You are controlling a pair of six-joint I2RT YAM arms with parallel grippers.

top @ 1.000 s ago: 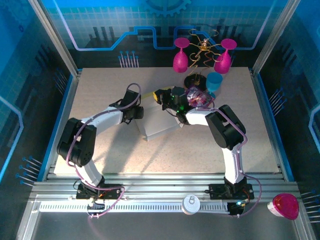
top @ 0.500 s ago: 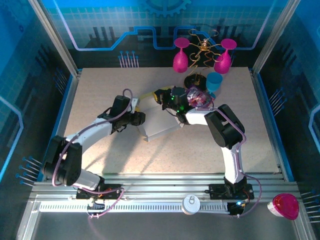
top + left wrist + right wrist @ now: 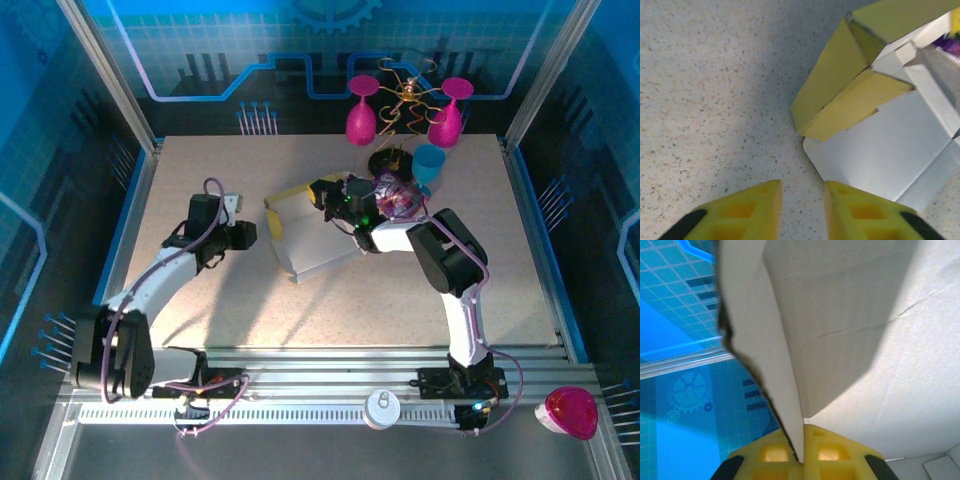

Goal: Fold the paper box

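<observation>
Top external view: the paper box lies half-formed, just left of the blue cup. Right gripper, on the cup side, is clamped on the box's edge. Left gripper hovers beyond, jaws apart, empty. Next, I'd guess, it must push the yellow flap upright.

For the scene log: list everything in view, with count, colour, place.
paper box: one, yellow, pale inside, mid-table
goblets: two, magenta, far edge
wire ornament: one, gold, between the goblets
cup: one, blue, far right
snack packet: one, purple, beside the cup
dome: one, magenta, off-table, near right
disc: one, white, on the near rail
left gripper: one, yellow fingers, open, left of the box
right gripper: one, yellow fingers, shut on the box's flap
</observation>
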